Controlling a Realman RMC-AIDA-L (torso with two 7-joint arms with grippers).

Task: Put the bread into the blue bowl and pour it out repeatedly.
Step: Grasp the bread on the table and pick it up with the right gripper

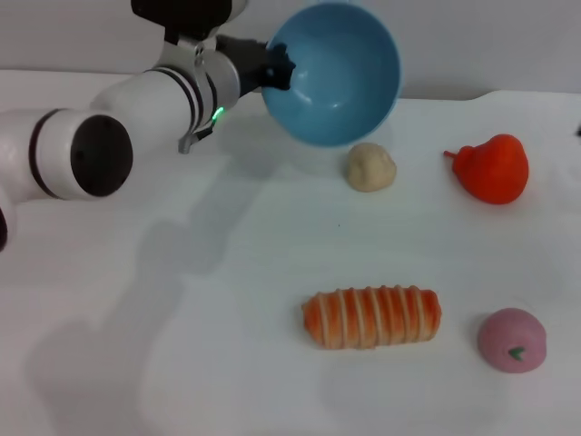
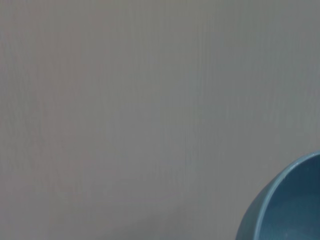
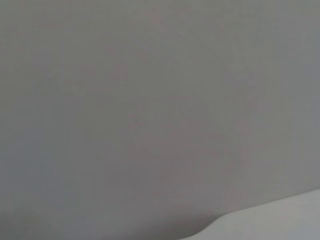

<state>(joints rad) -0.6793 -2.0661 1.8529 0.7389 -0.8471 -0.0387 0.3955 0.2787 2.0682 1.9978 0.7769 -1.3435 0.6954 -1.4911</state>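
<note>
Left jaws (image 1: 280, 68) clamp the tipped blue bowl (image 1: 340, 77) well above the bread (image 1: 372, 317).

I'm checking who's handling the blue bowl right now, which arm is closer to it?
Left. The left gripper holds the blue bowl by its rim, lifted and tipped on its side above the table. The right arm barely shows, at the head view's right edge.

White table (image 1: 182, 363) bears bread (image 1: 372, 317), beige lump (image 1: 371, 167), seemingly two toy fruits.
</note>
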